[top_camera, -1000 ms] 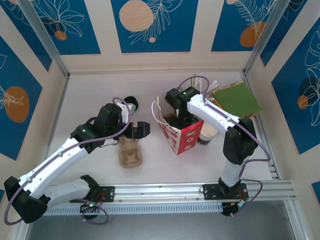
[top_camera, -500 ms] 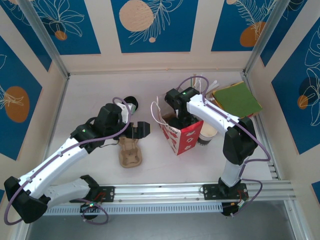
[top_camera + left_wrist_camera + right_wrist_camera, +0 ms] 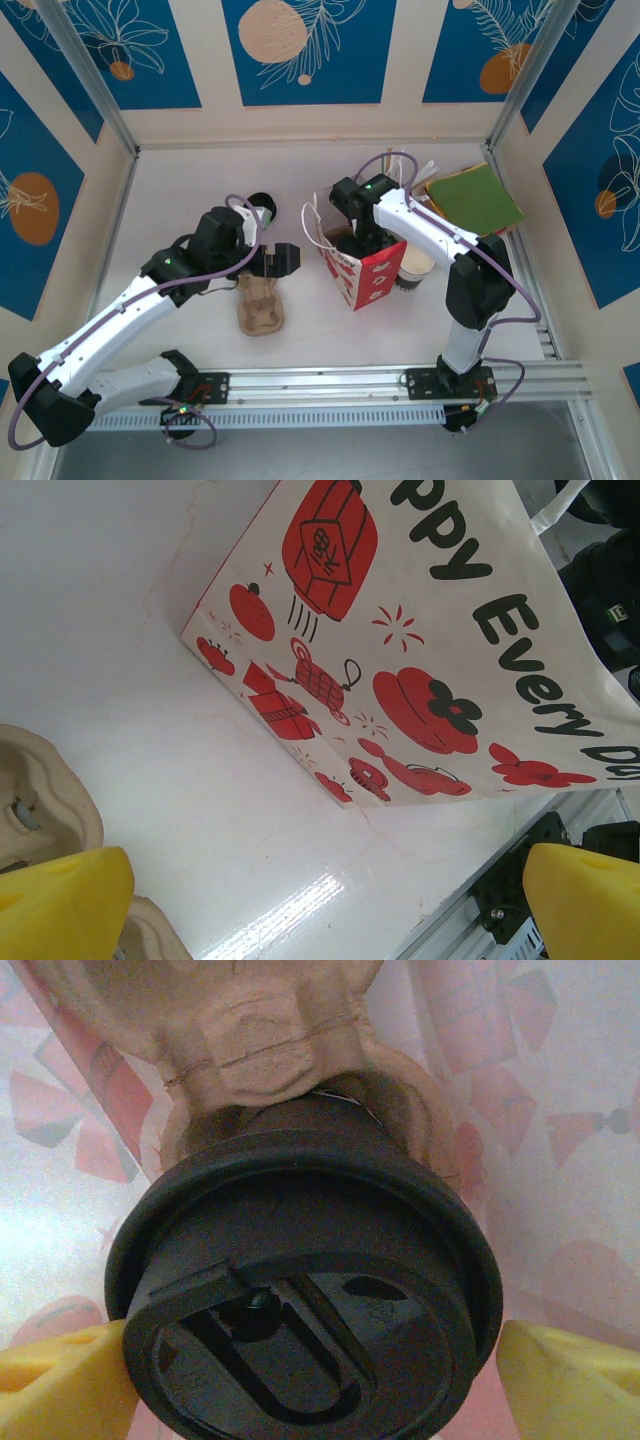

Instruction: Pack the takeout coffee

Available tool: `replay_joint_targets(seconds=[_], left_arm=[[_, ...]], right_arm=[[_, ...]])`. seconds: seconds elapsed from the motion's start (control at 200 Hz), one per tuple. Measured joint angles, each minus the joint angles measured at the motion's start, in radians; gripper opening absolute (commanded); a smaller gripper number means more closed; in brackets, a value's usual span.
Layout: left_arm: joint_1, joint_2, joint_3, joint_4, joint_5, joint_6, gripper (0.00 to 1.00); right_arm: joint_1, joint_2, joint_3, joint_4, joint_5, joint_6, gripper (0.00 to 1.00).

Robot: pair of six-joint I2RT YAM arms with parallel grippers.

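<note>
Right end effector (image 3: 310,1360) down inside paper bag (image 3: 362,272), yellow fingers (image 3: 60,1380) spread either side of coffee cup (image 3: 300,1280); we cannot tell if pads touch lid. Cup sits in cardboard carrier (image 3: 270,1050) within bag. We judge placing step; next: lift clear without snagging. Black round lid with sip slot. Left end effector (image 3: 320,900) spread wide beside bag.

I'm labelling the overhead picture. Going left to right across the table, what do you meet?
Cardboard cup carrier → red and white paper bag → open-topped paper cup → green folder.
</note>
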Motion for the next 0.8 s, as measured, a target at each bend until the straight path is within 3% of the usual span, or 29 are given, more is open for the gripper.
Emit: replay_joint_targets(seconds=[0.8], left_arm=[[0.000, 0.000, 0.000, 0.000, 0.000, 0.000, 1.00]], right_arm=[[0.000, 0.000, 0.015, -0.019, 0.003, 0.006, 0.90]])
